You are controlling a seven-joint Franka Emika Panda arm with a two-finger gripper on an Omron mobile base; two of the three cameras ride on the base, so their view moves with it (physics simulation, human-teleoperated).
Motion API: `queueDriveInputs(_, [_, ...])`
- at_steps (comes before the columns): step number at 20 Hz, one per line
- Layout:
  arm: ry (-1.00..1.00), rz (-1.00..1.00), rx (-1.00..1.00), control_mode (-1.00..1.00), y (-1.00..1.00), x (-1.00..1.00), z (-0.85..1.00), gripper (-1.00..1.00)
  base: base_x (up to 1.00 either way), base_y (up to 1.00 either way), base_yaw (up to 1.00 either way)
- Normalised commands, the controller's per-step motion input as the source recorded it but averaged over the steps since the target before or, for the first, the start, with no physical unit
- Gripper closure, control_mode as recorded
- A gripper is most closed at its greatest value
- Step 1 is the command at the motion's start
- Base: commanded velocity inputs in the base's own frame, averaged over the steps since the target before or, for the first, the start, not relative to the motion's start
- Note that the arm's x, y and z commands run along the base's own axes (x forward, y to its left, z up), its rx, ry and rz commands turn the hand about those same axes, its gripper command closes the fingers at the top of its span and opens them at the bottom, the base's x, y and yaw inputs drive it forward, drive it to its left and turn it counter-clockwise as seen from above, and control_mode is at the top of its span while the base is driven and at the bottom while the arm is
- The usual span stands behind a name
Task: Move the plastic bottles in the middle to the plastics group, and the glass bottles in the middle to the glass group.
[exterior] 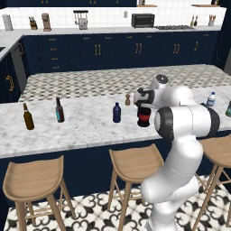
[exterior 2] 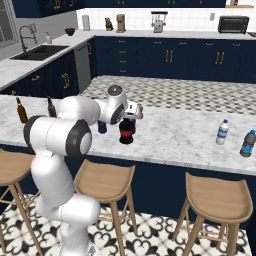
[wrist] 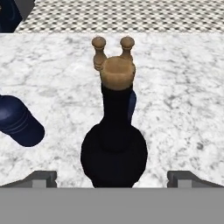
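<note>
The gripper [wrist: 112, 177] hangs right over the round black bottle [wrist: 114, 148] at the middle of the marble counter [exterior: 85, 126], fingers spread wide either side of it and not touching. The dark blue bottle [exterior: 117, 113] stands just beside it, with a small wooden shaker [exterior: 127, 99] close behind

We count seven bottles [exterior: 117, 113] on the counter [exterior: 85, 124], three stools [exterior: 135, 163] below, and two small wooden shakers [wrist: 99, 52].
</note>
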Motion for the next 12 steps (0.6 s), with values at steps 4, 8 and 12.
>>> queueDriveInputs(4, [0.01, 0.00, 0.00, -1.00, -0.17, 0.18, -0.03, -1.00, 0.00, 0.00, 0.00])
queueDriveInputs(8, [0.01, 0.00, 0.00, -1.00, 0.00, 0.31, -0.09, -1.00, 0.00, 0.00, 0.00])
queueDriveInputs(12, [0.00, 0.00, 0.00, -1.00, 0.00, 0.14, -0.15, -1.00, 0.00, 0.00, 0.00])
